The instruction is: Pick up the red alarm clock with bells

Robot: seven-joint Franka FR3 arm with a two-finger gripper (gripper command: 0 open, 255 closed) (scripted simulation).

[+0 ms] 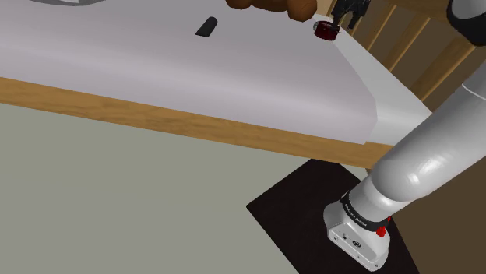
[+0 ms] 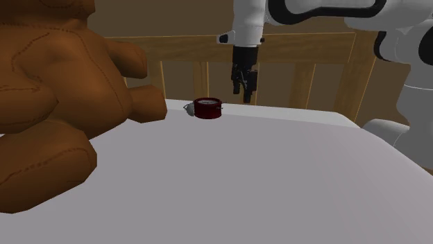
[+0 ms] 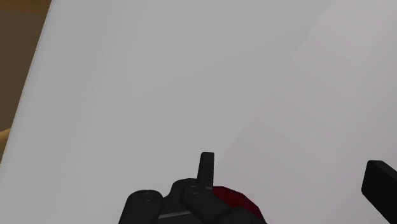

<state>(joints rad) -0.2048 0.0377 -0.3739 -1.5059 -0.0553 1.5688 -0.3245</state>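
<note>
Alarm clock (image 2: 207,108), red with a grey bell at its side, sits on the white bed (image 2: 277,180) near the wooden rail (image 2: 305,48), a brown teddy bear (image 2: 55,90) at its 9 o'clock, while the black claw (image 2: 244,93) hangs at its 2 o'clock, fingers spread apart and clear of it.

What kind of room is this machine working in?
Probably a child's bedroom or nursery: a big brown teddy bear sits on a white mattress edged by a wooden slatted rail, like a cot. A small red alarm clock rests on it too.
</note>
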